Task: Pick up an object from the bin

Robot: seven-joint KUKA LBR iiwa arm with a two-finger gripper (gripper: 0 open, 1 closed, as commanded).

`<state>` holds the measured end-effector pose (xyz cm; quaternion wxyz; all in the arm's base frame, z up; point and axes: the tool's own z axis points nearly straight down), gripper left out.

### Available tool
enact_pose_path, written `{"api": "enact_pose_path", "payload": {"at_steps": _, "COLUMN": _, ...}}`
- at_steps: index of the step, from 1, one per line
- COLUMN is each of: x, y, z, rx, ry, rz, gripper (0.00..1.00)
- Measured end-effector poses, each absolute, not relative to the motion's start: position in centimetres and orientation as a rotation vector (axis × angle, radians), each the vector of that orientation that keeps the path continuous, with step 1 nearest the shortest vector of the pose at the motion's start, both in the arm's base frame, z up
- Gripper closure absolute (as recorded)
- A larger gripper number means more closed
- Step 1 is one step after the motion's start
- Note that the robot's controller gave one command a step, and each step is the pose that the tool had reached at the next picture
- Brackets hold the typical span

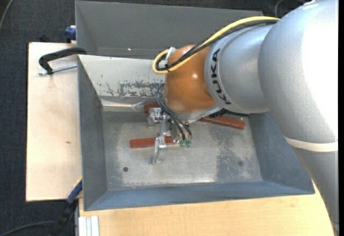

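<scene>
My gripper (159, 137) hangs under the orange wrist cover, low over the middle of the bin floor. A flat red-brown stick (144, 143) lies lengthwise on the floor right beneath it, and the gripper's metal parts cross the stick's right end. Whether it grips the stick is hidden. A small green piece (186, 143) lies at the stick's right end. A second red-brown stick (230, 121) lies to the right, partly under the arm.
A short reddish end (146, 106) pokes out near the back wall, left of the wrist cover. The arm covers the bin's right side. Bare floor stretches to the left and along the front wall.
</scene>
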<state>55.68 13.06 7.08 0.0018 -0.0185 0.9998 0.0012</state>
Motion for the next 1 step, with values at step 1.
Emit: {"api": "enact_pose_path", "payload": {"at_steps": 1, "x": 55.70, "y": 13.01, "z": 7.08, "rx": -0.057, "ry": 3.138, "rz": 0.004, "gripper": 1.00}}
